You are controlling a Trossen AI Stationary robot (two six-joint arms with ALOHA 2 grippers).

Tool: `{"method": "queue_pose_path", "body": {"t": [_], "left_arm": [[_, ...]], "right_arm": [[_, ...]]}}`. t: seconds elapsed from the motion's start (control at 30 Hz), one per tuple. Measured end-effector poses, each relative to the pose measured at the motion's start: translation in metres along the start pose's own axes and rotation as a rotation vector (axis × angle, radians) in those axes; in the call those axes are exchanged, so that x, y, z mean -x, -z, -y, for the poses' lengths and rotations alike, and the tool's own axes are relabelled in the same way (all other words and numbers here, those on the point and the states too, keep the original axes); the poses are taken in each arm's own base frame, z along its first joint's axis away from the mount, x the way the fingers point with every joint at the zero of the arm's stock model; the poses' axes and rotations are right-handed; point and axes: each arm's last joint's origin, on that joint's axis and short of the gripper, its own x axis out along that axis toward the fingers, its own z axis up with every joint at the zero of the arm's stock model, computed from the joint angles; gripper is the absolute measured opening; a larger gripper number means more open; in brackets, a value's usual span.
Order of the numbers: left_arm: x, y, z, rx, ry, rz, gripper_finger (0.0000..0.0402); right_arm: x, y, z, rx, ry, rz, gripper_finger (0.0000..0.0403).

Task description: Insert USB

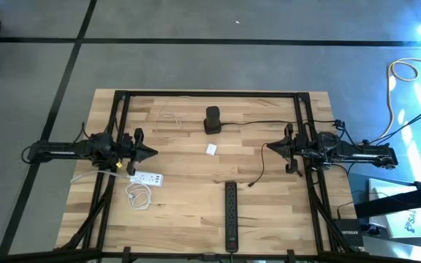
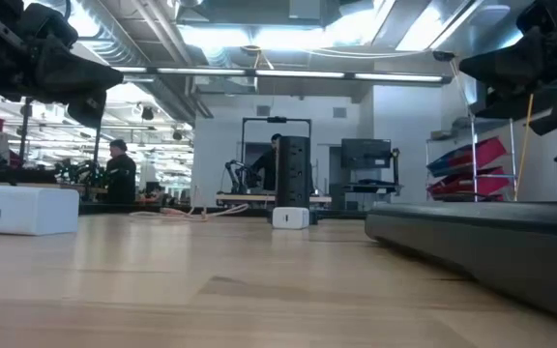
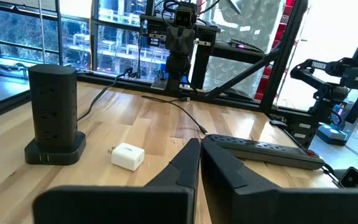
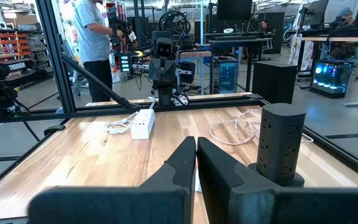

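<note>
Grippers both sit with jaws pressed together: your left gripper [image 1: 152, 153] above the white power strip [image 1: 146, 177], your right gripper [image 1: 269, 147] opposite. Between them lies the small white USB charger [image 1: 211, 149].

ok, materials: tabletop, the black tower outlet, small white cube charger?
Pale plank tabletop: wood, butcher-block look, visible grain and strip joints, satin finish. Black cylindrical tower outlet: probably matte moulded plastic, uniform and dull. Small white cube charger: likely smooth plastic with metal prongs.
</note>
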Motion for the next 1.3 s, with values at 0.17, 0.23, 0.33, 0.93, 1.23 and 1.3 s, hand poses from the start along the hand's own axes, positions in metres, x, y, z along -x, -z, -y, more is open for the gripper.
{"method": "queue_pose_path", "body": {"t": [0.17,0.23,0.33,0.93,1.23,1.3], "left_arm": [[0.0,-0.0001,0.0,0.0,0.0,0.0,0.0],[0.0,-0.0001,0.0,0.0,0.0,0.0,0.0],[0.0,-0.0001,0.0,0.0,0.0,0.001,0.0],[0.0,-0.0001,-0.0001,0.0,-0.002,0.002,0.0],[0.0,-0.004,0.0005,0.029,0.005,0.042,0.0],[0.0002,-0.0053,-0.0002,0.003,-0.022,0.059,0.0]], "right_arm": [[0.0,0.0,0.0,0.0,0.0,0.0,0.0001],[0.0,-0.0001,0.0,0.0,0.0,0.0,0.0001],[0.0,-0.0001,0.0,0.0,0.0,0.0,0.0001],[0.0,0.0,0.0,0.0,0.0,0.0,0.0001],[0.0,0.0,0.0,0.0,0.0,0.0,0.0001],[0.0,0.0,0.0,0.0,0.0,0.0,0.0001]]}}
